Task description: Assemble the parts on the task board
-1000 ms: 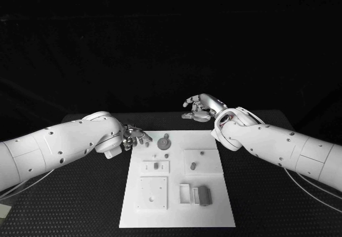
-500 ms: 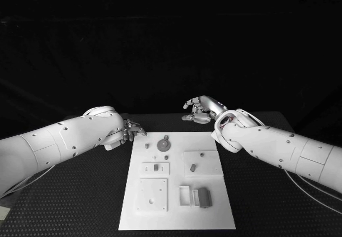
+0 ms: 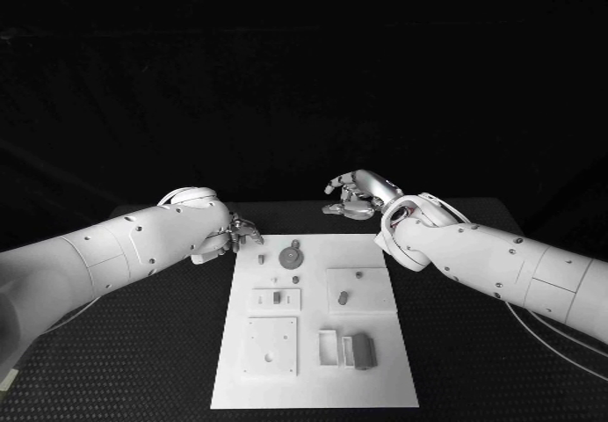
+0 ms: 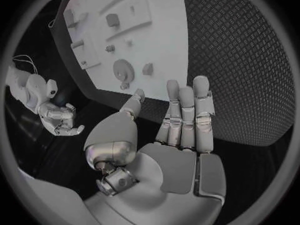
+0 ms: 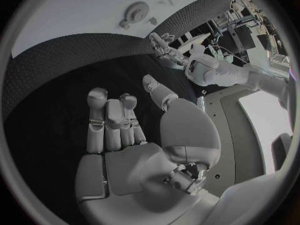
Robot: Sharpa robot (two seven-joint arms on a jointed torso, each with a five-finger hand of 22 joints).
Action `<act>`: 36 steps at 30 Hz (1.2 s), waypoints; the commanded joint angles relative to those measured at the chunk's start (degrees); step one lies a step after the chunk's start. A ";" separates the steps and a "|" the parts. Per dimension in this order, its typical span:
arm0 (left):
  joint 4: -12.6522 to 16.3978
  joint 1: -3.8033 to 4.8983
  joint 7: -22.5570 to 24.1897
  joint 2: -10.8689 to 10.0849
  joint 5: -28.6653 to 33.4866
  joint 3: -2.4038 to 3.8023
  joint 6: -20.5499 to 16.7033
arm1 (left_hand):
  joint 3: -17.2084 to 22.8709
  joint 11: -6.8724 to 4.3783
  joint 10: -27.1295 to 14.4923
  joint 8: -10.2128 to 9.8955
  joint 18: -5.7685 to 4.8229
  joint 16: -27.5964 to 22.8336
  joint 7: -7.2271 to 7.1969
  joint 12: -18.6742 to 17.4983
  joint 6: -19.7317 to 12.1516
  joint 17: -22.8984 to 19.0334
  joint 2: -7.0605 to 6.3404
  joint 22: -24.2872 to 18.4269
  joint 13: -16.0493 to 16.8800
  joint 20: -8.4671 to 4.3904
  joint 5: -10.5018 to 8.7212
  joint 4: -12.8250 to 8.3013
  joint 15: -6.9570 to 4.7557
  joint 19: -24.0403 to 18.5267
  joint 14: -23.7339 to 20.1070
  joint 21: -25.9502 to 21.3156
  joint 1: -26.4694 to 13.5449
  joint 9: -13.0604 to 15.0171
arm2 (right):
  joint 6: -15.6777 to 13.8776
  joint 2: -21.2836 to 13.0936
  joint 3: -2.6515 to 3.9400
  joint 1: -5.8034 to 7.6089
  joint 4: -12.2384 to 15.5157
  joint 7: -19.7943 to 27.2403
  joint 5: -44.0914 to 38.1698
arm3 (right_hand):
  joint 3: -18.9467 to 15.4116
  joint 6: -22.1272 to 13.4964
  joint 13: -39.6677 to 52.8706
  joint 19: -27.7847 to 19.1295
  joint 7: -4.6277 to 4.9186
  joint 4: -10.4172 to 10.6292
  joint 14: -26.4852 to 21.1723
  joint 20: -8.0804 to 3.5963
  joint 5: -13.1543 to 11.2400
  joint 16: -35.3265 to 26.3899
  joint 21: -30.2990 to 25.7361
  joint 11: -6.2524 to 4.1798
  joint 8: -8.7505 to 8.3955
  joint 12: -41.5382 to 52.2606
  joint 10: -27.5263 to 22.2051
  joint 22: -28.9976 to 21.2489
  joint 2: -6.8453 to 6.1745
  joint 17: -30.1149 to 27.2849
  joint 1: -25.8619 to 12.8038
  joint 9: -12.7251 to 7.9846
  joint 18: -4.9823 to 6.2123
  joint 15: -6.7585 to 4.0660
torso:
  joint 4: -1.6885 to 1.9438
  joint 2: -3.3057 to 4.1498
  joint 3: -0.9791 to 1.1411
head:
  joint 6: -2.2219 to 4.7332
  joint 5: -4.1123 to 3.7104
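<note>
My silver left hand (image 4: 178, 135) and silver right hand (image 5: 134, 135) are spread, holding nothing, above the black tabletop (image 3: 152, 334) beside the white task board (image 3: 317, 369).

In the head view, the left hand (image 3: 238, 236) is mostly hidden behind its own big white arm, left of the middle. The small parts (image 3: 293, 256) on the task board (image 3: 317, 387) look too tiny to tell, perhaps a round one.

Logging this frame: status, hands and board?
Left hand open, empty. Right hand open, empty. Parts untouched on task board. Nothing in the way.
</note>
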 commanded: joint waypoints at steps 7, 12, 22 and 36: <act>-0.60 -0.80 1.56 0.91 0.35 0.01 4.33 | 0.21 0.14 -0.06 1.68 3.30 0.20 0.05 -0.09 5.19 0.14 0.95 0.25 -0.10 -0.51 0.26 -0.08 -0.63 0.79 0.51 -0.17 -0.17 -0.83 | 0.71 -0.19 0.04 0.34 0.31 0.08 -0.11 | -0.41 0.14 -0.07 -0.02 0.49 0.03 -0.29 -0.34 -0.15 -0.15 -0.20 0.12 0.23 0.26 -0.31 0.76 0.52 0.05 0.08 0.01 4.47 0.10 | 0.04 0.09 -0.02 | -0.22 -0.44; -0.17 -0.80 1.80 1.01 0.80 0.01 4.88 | 0.27 -0.30 0.82 2.26 3.24 0.79 -0.41 0.28 6.31 0.41 1.07 0.75 0.12 -0.95 0.30 -0.26 -1.09 1.63 1.19 0.24 0.31 -1.14 | 0.68 -0.15 0.04 0.39 0.24 0.07 -0.11 | -0.42 0.15 -0.07 -0.02 0.49 0.03 -0.29 -0.35 -0.15 -0.15 -0.20 0.12 0.24 0.27 -0.31 0.76 0.52 0.06 0.08 0.01 4.47 0.10 | 0.07 0.14 0.06 | -0.29 -0.57; 0.76 -0.82 1.90 0.90 1.27 0.02 5.15 | 0.14 -1.03 2.03 3.38 3.20 1.63 -1.17 0.99 8.10 0.81 1.23 1.58 0.60 -1.60 0.29 -0.02 -1.82 2.81 2.20 0.95 0.40 -1.03 | 0.69 0.00 0.04 0.39 0.14 0.09 -0.12 | -0.42 0.15 -0.08 -0.02 0.49 0.04 -0.30 -0.35 -0.15 -0.16 -0.20 0.12 0.24 0.28 -0.31 0.76 0.53 0.05 0.08 0.01 4.47 0.10 | 0.13 0.03 0.02 | -0.40 -0.58; 0.95 -0.90 2.19 1.19 2.09 0.02 5.01 | 4.29 -0.98 2.23 3.84 2.91 1.86 -1.46 1.01 8.27 0.97 -0.85 2.18 0.88 -1.99 -0.21 2.23 -2.00 3.29 2.34 1.01 2.37 -0.87 | 0.85 0.24 0.04 0.38 -0.10 -0.01 -0.13 | -0.42 0.16 -0.10 -0.02 0.49 0.07 -0.29 -0.35 -0.15 -0.16 -0.21 0.12 0.24 0.29 -0.32 0.77 0.57 0.07 0.08 0.01 4.47 0.09 | 0.11 0.05 0.04 | -0.43 -0.52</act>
